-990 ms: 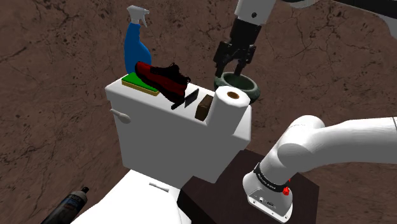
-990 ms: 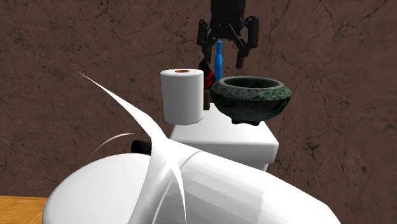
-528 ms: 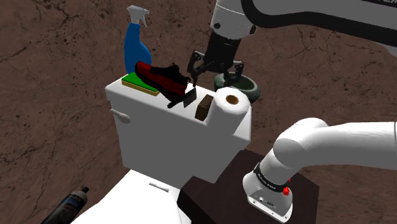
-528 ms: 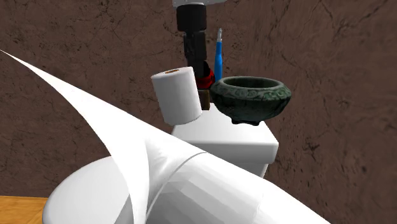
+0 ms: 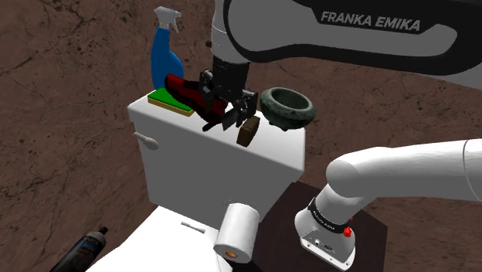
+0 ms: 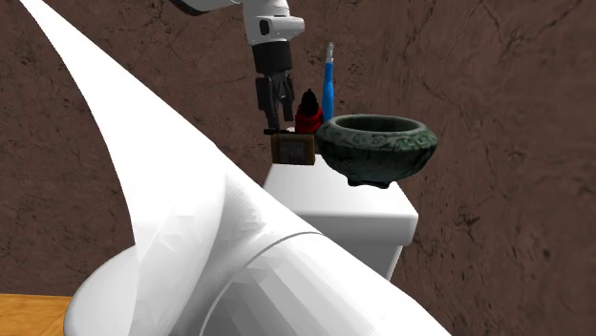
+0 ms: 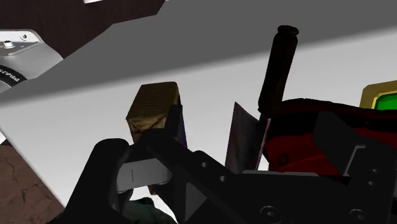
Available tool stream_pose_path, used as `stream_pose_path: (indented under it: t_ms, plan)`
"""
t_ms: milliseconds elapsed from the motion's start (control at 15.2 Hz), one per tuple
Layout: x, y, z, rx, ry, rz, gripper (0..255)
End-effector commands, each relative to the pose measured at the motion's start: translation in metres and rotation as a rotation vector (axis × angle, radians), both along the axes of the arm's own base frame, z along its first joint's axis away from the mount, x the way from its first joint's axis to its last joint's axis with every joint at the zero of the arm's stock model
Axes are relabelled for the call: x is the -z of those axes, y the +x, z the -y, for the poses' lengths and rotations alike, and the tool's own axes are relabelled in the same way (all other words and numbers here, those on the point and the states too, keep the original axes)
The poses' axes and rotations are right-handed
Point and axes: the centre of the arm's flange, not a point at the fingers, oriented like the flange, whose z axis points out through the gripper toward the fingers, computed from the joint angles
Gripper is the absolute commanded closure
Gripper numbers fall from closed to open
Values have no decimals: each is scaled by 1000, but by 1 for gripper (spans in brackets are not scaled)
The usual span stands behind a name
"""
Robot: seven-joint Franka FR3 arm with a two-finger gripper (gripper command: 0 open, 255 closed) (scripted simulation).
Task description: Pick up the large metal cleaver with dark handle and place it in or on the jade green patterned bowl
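Shoulder view: gripper [image 5: 226, 110] has come down from over the bowl [image 5: 287, 117] to the tank lid [image 5: 270, 137]; paper roll [image 5: 236, 230] knocked off, fallen below
Jaws: apart, straddling the cleaver [image 7: 245, 137]; clasping nothing
Cleaver: on lid between brown block [image 7: 153, 105] and red shoe [image 7: 299, 137]; grasp seems next
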Motion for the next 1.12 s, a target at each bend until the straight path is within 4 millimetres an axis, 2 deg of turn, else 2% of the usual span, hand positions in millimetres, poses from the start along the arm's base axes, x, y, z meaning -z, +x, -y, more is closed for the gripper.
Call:
stream_pose_path:
  t_ms: [0,264,726,792,1056]
  plan:
    - [10,1,-1,13,-1,1,0]
    - [29,2,2,13,-1,1,0]
    - [29,2,2,13,-1,1,0]
    - [30,2,2,13,-1,1,255]
    - [30,1,2,13,-1,1,255]
